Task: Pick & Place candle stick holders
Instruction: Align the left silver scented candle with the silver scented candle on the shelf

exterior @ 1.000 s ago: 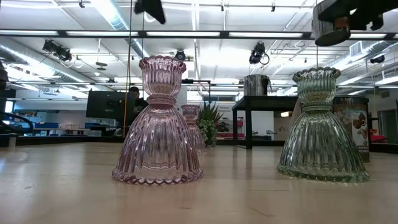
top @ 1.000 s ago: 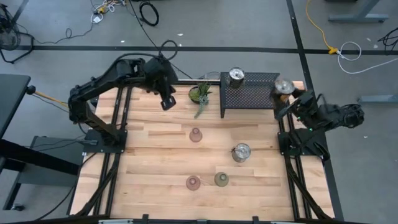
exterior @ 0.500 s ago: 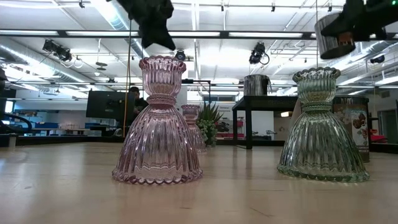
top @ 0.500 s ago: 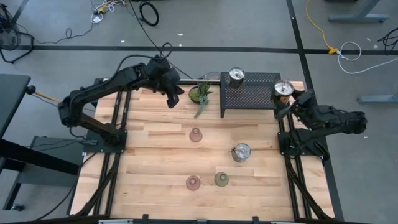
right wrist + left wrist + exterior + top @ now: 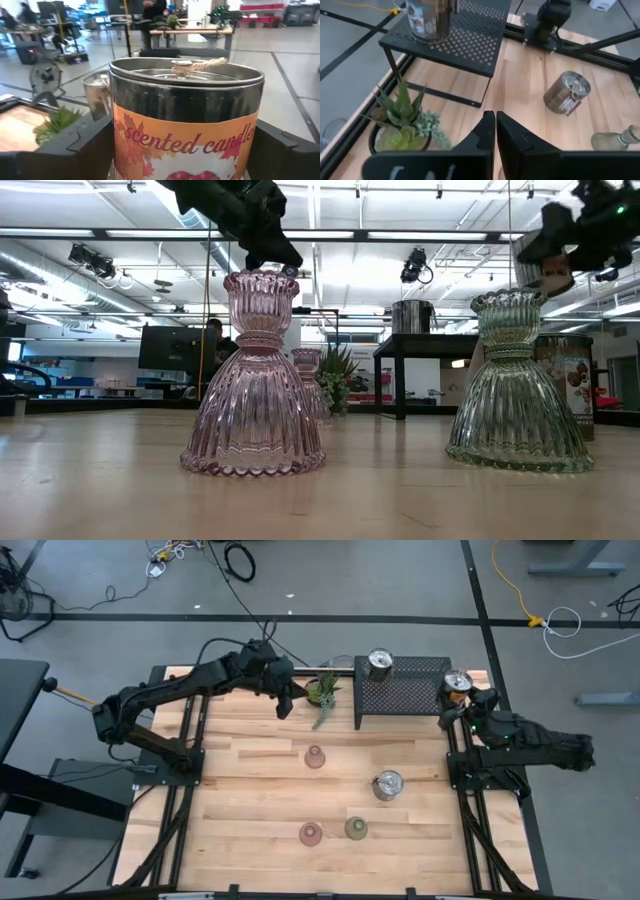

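My right gripper point(image 5: 180, 150) grips a silver candle tin point(image 5: 456, 686) with an orange label, held in the air at the right end of the black mesh rack point(image 5: 402, 690). A second silver tin point(image 5: 380, 663) stands on the rack's left end, and a third point(image 5: 388, 784) is on the table. Two pink glass holders point(image 5: 314, 757) point(image 5: 310, 833) and an olive-green one point(image 5: 356, 828) stand on their wide bases. My left gripper point(image 5: 284, 703) is shut and empty, in the air beside the potted plant point(image 5: 322, 692). My right gripper pinches the tin's labelled side wall point(image 5: 125, 150) between its two fingers point(image 5: 75, 147), one on each side. The fingers come in about level from the table's right side. The tin stays upright, wick on top, lifted clear above the rack's height point(image 5: 545, 260).
The rack stands at the far edge, right of centre. The potted plant sits just left of it, also in the left wrist view point(image 5: 400, 122). Bare wood lies along the table's left half and near edge. A person stands far off in the room point(image 5: 215, 340).
My left gripper has moved toward the table's right edge and down, to just beside the plant, its arm stretching out. My right gripper has lowered the silver tin a little at the rack's right end, keeping it upright.
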`<state>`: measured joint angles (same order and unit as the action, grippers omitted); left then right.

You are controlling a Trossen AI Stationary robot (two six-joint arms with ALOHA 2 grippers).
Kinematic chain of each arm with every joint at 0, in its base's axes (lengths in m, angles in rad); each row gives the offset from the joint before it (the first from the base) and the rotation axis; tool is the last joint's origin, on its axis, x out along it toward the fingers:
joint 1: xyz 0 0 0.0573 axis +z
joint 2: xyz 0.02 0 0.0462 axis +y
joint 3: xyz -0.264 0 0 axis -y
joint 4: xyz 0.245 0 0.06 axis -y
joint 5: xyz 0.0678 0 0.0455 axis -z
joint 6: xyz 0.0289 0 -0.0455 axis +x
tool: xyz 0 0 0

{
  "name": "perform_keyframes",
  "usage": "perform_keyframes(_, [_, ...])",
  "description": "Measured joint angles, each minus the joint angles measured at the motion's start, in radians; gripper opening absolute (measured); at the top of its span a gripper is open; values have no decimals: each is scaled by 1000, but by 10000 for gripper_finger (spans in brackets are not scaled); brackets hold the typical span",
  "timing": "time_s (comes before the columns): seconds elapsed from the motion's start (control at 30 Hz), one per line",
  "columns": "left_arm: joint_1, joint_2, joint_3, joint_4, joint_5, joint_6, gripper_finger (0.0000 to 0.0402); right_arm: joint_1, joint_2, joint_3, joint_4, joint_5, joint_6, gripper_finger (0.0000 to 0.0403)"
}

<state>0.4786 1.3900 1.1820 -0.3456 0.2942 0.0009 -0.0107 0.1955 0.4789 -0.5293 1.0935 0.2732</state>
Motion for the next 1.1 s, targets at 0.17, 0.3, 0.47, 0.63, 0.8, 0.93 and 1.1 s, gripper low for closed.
perform_keyframes(0.17, [-16, 2, -19, 36, 5, -15, 16, -123, 8, -65, 155, -279, -25, 338])
perform_keyframes(0.3, [-30, 2, -19, 48, 17, -15, 16, -264, 70, -105, 248, -398, -129, 338])
perform_keyframes(0.47, [-49, 2, -19, 48, 19, -16, 16, -504, 180, -101, 404, -666, -176, 338])
perform_keyframes(0.63, [-57, 2, -19, 47, 18, -15, 16, -741, 341, -101, 491, -912, -193, 338])
perform_keyframes(0.8, [-57, 2, -19, 47, 18, -12, 16, -909, 495, -101, 629, -1203, -229, 338])
perform_keyframes(0.93, [-58, 2, -19, 47, 18, -8, 16, -974, 573, -101, 726, -1280, -249, 338])
perform_keyframes(1.1, [-58, 2, -19, 48, 17, 6, 16, -1021, 661, -101, 809, -1349, -291, 338])
